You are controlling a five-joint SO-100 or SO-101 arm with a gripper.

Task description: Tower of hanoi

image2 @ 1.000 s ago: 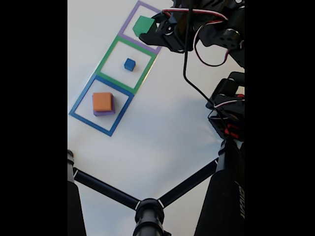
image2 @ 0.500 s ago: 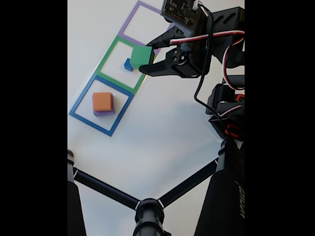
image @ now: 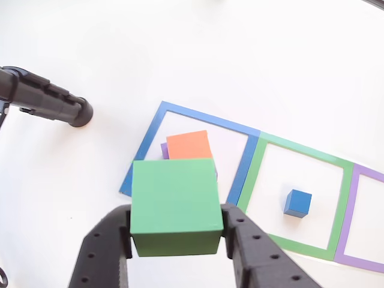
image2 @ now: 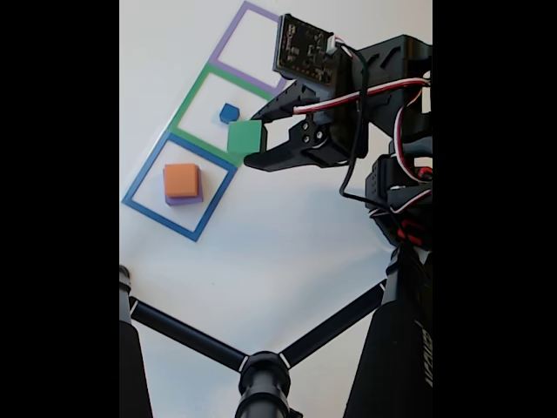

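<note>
Purple block (image2: 184, 200) mostly hidden under orange block (image2: 181, 180); purple tape square (image: 362, 219) cut off

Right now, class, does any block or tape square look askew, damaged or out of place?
Nothing is damaged. One small oddity: the orange square block sits off-centre on the flat purple block, whose edge peeks out on one side in the other view. The gripper holds the green block; the small blue cube sits squarely.

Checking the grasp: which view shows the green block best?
The other view: the green block looms large, clamped between both gripper fingers. The fixed view shows it small, green block held at the fingertips near the green tape outline.
</note>
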